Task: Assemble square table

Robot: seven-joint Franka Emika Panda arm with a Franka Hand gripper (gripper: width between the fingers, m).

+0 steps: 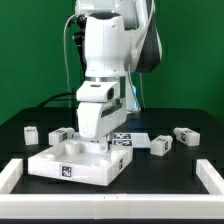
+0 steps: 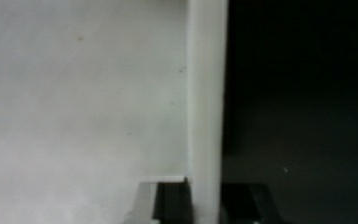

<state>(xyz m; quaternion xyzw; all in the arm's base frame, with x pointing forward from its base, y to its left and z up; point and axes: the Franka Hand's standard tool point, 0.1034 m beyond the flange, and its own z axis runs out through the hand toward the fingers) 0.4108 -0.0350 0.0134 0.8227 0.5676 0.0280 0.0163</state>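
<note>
- From the exterior view, the arm (image 1: 105, 50) reaches straight down over the slab (image 1: 70, 165); the gripper (image 1: 90, 138) sits at the slab's far side, and its fingertips are too small to make out from here
- The wrist view settles it: two dark fingers (image 2: 172, 205) stand close on either side of the slab's (image 2: 87, 100) thin white edge; the gripper (image 2: 208, 200) is pinched shut on that edge, with black table (image 2: 300, 100) on the far side of it
- The slab lies flat on the table (image 1: 150, 172) towards the exterior view's left, just inside the front rail (image 1: 110, 205); a tag shows on its near face
- Only the exterior view shows the loose legs; a leg (image 1: 32, 133) and a second leg (image 1: 60, 133) lie behind the slab on that view's left; a third leg (image 1: 160, 143) and a fourth leg (image 1: 185, 135) lie apart from it on the right
- The marker board (image 1: 122, 140) lies between the slab and the right-hand legs; the wrist view shows none of this, only slab, edge and table
</note>
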